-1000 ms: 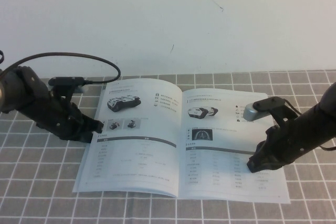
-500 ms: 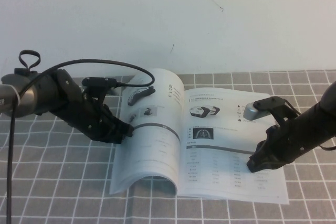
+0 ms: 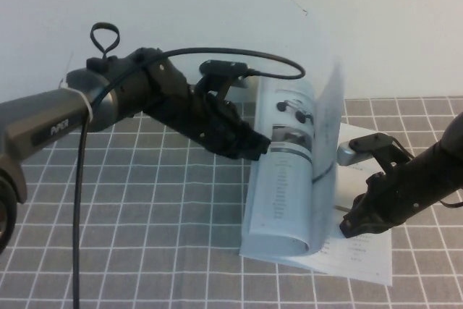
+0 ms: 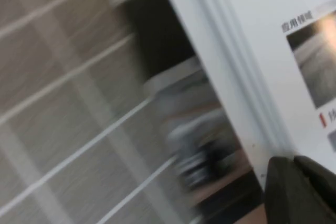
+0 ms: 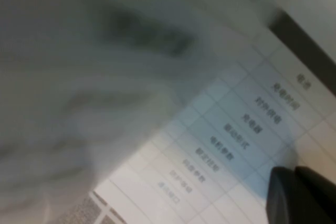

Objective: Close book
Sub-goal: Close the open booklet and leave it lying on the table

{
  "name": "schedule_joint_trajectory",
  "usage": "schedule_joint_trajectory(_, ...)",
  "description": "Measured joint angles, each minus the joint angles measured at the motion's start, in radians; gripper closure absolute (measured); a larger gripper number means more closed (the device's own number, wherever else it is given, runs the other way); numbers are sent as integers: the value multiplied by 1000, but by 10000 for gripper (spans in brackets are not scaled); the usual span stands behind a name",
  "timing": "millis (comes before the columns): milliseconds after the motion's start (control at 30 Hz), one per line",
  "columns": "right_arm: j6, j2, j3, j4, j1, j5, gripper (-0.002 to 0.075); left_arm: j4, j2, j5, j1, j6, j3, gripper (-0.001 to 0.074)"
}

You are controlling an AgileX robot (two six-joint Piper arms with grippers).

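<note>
Pages of the book (image 3: 286, 186) are held raised, pushed up by the left gripper (image 3: 259, 150); the right page is pinned under the closed right gripper (image 3: 346, 228), on checked cloth (image 3: 145, 215).

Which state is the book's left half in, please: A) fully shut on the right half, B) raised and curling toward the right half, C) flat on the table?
B: the left end effector, mid-table, meets the raised half of the book; the right end effector rests on the flat right page.
</note>
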Motion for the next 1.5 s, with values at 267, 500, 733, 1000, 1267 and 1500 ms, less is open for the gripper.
schedule_joint_trajectory(267,0,0,0,0,0,2,729,-12,0,115,-57,-3,-196,738)
schedule_joint_trajectory(500,14,-28,4,-14,0,-7,729,5,0,218,-59,-11,-315,738)
schedule_joint_trajectory(733,118,-162,10,-100,2,-9,729,109,-61,287,-61,-11,-363,738)
schedule_joint_trajectory(1000,194,-369,12,-155,2,-35,729,202,-197,307,-62,-30,-367,738)
schedule_joint_trajectory(1267,245,-622,12,-251,-11,-37,729,352,-260,379,-60,-69,-367,738)
schedule_joint_trajectory(1500,426,-886,58,-539,-56,78,729,369,-449,405,-59,-115,-244,738)
